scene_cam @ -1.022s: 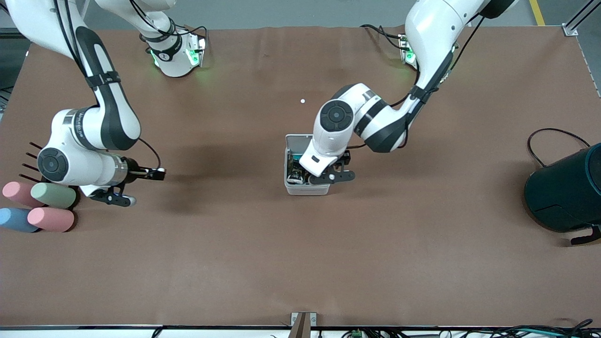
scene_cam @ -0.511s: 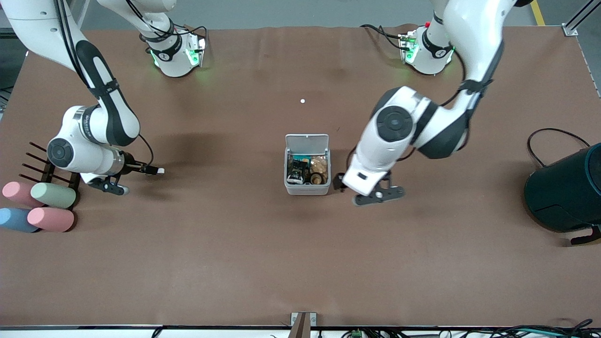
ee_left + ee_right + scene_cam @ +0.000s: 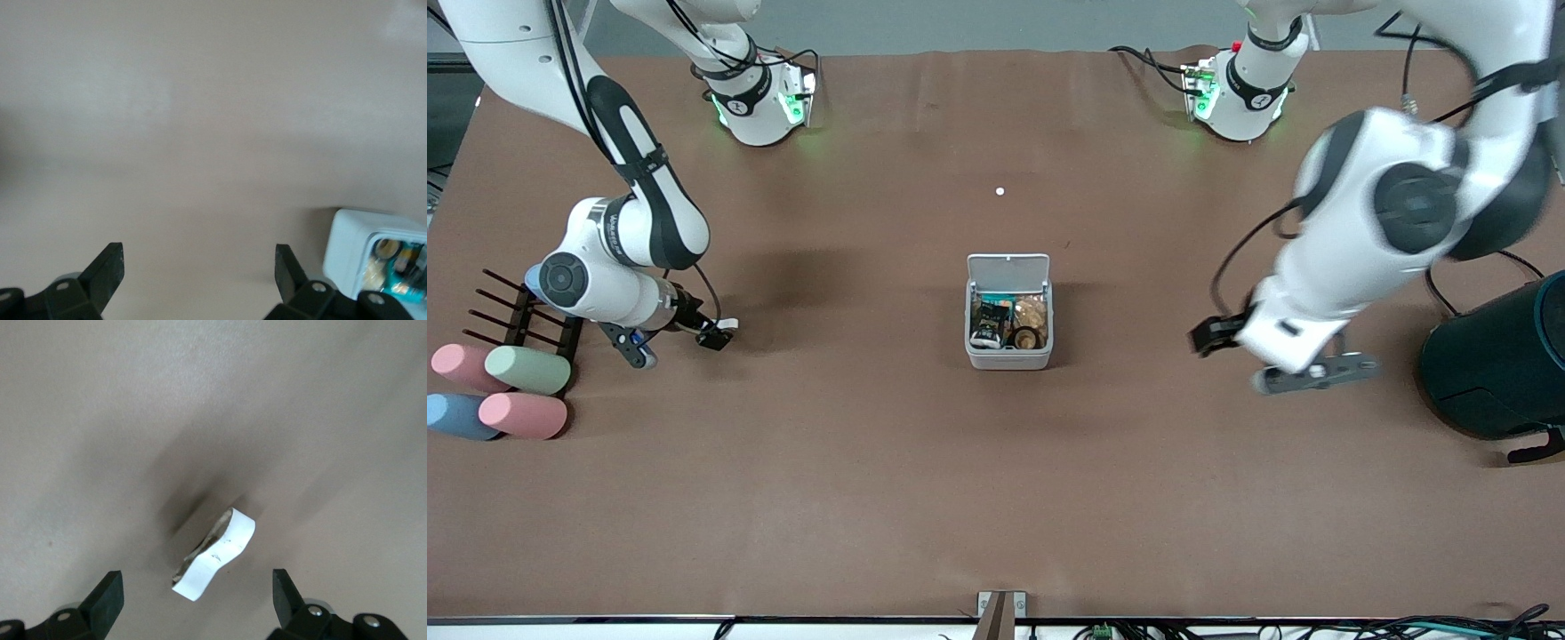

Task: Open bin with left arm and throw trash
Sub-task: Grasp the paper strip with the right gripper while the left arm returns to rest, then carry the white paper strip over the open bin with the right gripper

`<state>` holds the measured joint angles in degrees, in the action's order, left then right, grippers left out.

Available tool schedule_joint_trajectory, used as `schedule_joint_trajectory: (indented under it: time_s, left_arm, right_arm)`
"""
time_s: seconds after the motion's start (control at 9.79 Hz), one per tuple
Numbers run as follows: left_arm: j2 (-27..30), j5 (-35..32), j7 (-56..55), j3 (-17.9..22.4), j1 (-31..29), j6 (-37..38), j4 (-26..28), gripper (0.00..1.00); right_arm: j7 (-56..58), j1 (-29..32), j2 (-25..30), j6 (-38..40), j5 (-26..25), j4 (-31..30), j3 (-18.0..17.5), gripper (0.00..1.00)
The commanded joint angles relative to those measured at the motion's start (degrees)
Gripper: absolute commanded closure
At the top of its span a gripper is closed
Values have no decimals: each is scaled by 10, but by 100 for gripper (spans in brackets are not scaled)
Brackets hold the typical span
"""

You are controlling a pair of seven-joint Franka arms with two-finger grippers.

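Note:
The small white-grey bin (image 3: 1009, 357) stands mid-table with its lid (image 3: 1008, 268) tipped up and open. Inside lies trash, including a crumpled black wrapper (image 3: 988, 324). My left gripper (image 3: 1316, 373) hangs open and empty over bare table toward the left arm's end, well away from the bin; the left wrist view shows the bin (image 3: 347, 247) off to one side of that gripper (image 3: 199, 268). A curled white strip (image 3: 215, 555) lies on the table just ahead of my open right gripper (image 3: 198, 592). The front view has that gripper (image 3: 633, 348) low, with the strip (image 3: 727, 324) beside it.
Several pastel cylinders (image 3: 498, 391) and a black pronged rack (image 3: 516, 316) sit at the right arm's end. A large dark teal round container (image 3: 1503, 364) with a cable stands at the left arm's end. A tiny white dot (image 3: 1000, 191) lies farther from the camera than the bin.
My left arm has swung off the bin toward its own end of the table, leaving the lid open. My right gripper has turned and shifted slightly by the rack.

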<state>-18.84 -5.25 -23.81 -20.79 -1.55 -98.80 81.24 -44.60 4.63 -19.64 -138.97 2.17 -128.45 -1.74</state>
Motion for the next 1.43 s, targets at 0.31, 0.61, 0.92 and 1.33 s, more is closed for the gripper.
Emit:
schedule_joint_trajectory:
  time_s: [0.31, 0.61, 0.92, 1.33]
  left_arm:
    - [157, 48, 254, 269, 99, 96, 54, 0]
    - [164, 43, 310, 300, 105, 95, 49, 0]
    - [157, 43, 283, 244, 62, 99, 14, 0]
    - [166, 49, 221, 232, 50, 99, 17, 0]
  right_arm:
    - [-67, 1, -3, -20, -4, -33, -1, 3]
    - [-75, 1, -15, -27, -4, -34, -1, 47]
    - [-91, 1, -15, -13, -4, -23, -2, 100]
    - [-149, -67, -8, 145, -5, 129, -13, 100]
